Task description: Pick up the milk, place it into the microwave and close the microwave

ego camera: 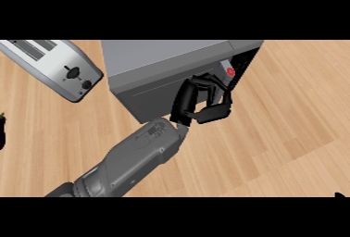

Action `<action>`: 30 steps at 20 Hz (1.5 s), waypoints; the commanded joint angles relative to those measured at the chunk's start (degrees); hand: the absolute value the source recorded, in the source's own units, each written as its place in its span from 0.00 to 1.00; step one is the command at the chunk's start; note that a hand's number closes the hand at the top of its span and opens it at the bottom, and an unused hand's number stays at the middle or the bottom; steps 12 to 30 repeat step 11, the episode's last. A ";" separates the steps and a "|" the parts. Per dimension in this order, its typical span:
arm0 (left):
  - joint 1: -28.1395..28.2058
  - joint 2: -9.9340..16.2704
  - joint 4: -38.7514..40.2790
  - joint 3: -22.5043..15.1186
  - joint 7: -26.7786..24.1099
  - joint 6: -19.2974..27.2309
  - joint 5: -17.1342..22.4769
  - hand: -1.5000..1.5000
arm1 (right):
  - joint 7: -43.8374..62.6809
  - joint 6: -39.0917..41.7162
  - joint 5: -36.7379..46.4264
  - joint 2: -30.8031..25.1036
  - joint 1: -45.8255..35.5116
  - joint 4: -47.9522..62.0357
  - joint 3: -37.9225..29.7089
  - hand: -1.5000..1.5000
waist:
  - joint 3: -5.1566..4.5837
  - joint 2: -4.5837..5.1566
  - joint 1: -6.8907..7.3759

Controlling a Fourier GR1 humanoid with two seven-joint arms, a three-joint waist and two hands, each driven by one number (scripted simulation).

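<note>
- Head view. Microwave: a grey box at the far centre of the wooden counter, its lighter top towards the far side and its darker front face turned near and slightly right
- Door: the dark front panel lies almost flush with the box; a narrow dark gap shows along the microwave's right side
- Milk: not plainly seen on the counter or in a hand; a small red mark sits in the dark gap, and whether it belongs to the milk cannot be told
- Left hand: at the right end of the door, on a grey forearm that comes in from the near left; fingers curled together towards the thumb, lying against the door's edge, with nothing seen clasped between them
- Right hand: only a dark tip shows at the near right edge; its state cannot be told
- Toaster: silver, far left, set at a slant, well apart from the left hand and just left of the microwave
</note>
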 commanded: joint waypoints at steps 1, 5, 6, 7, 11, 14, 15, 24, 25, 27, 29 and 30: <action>-4.22 -0.21 5.02 1.17 0.48 -1.39 1.07 1.00 | 0.01 1.63 -1.69 -1.07 0.71 -0.68 -0.17 0.00 | 0.09 1.02 -0.88; -5.14 -0.21 5.39 1.36 -0.25 -1.29 2.08 1.00 | 0.53 1.60 -2.11 -1.55 0.81 -1.46 -0.42 0.00 | 0.05 1.01 -0.71; -5.72 -0.21 5.41 1.39 0.49 -1.28 2.55 1.00 | 0.75 1.48 -2.20 -1.67 0.93 -1.55 -0.50 0.00 | 0.08 1.07 -1.09; -5.82 -0.21 5.61 1.35 -0.14 -0.83 2.46 1.00 | 0.73 1.61 -2.58 -2.02 1.35 -2.06 -1.11 0.00 | 0.05 0.69 -1.05; -5.03 -0.21 6.03 0.50 -0.86 -1.29 3.55 1.00 | 1.43 2.69 -3.12 -3.12 2.54 -2.74 -0.95 0.00 | 0.04 0.70 -1.30; -5.03 -0.21 6.03 0.50 -0.86 -1.29 3.55 1.00 | 1.43 2.69 -3.12 -3.12 2.54 -2.74 -0.95 0.00 | 0.04 0.70 -1.30; -5.03 -0.21 6.03 0.50 -0.86 -1.29 3.55 1.00 | 1.43 2.69 -3.12 -3.12 2.54 -2.74 -0.95 0.00 | 0.04 0.70 -1.30; -5.03 -0.21 6.03 0.50 -0.86 -1.29 3.55 1.00 | 1.43 2.69 -3.12 -3.12 2.54 -2.74 -0.95 0.00 | 0.04 0.70 -1.30; -5.03 -0.21 6.03 0.50 -0.86 -1.29 3.55 1.00 | 1.43 2.69 -3.12 -3.12 2.54 -2.74 -0.95 0.00 | 0.04 0.70 -1.30; -5.03 -0.21 6.03 0.50 -0.86 -1.29 3.55 1.00 | 1.43 2.69 -3.12 -3.12 2.54 -2.74 -0.95 0.00 | 0.04 0.70 -1.30; -5.03 -0.21 6.03 0.50 -0.86 -1.29 3.55 1.00 | 1.43 2.69 -3.12 -3.12 2.54 -2.74 -0.95 0.00 | 0.04 0.70 -1.30; -5.03 -0.21 6.03 0.50 -0.86 -1.29 3.55 1.00 | 1.43 2.69 -3.12 -3.12 2.54 -2.74 -0.95 0.00 | 0.04 0.70 -1.30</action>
